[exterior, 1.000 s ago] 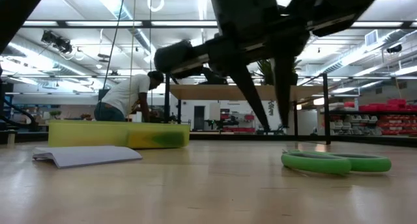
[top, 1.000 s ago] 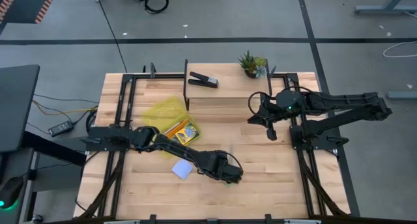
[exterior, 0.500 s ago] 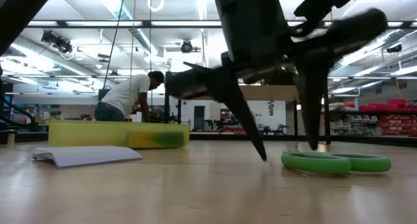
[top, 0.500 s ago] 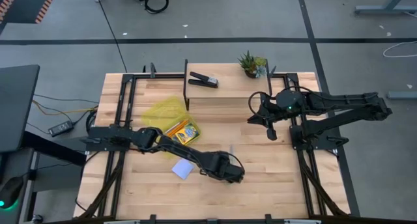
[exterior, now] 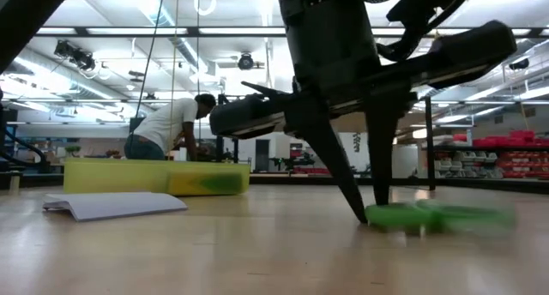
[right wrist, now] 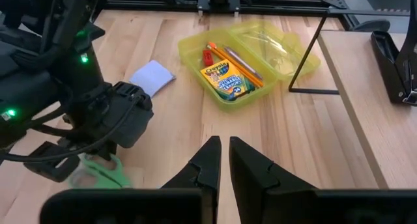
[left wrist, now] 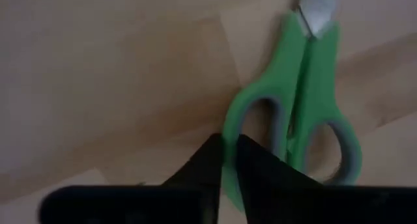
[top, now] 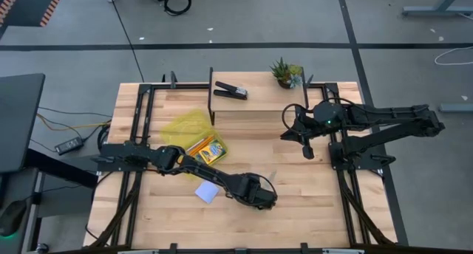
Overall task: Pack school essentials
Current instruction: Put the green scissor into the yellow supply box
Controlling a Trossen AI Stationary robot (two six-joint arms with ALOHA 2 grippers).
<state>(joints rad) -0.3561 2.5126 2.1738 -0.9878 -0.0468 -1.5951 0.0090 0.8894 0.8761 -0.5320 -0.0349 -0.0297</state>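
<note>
Inside yellow case (right wrist: 195, 55), crayon box (right wrist: 225, 81), pencils (right wrist: 242, 65)

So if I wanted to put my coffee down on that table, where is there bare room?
The widest bare wood lies between the yellow case and the right tool, below the raised shelf. It is crowded near the front, where the left tool is down at the green scissors beside the blue notepad.

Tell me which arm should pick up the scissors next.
Left. Its gripper is already down at the scissors, fingers pinched on a handle loop. The right gripper waits far off by the shelf.
</note>
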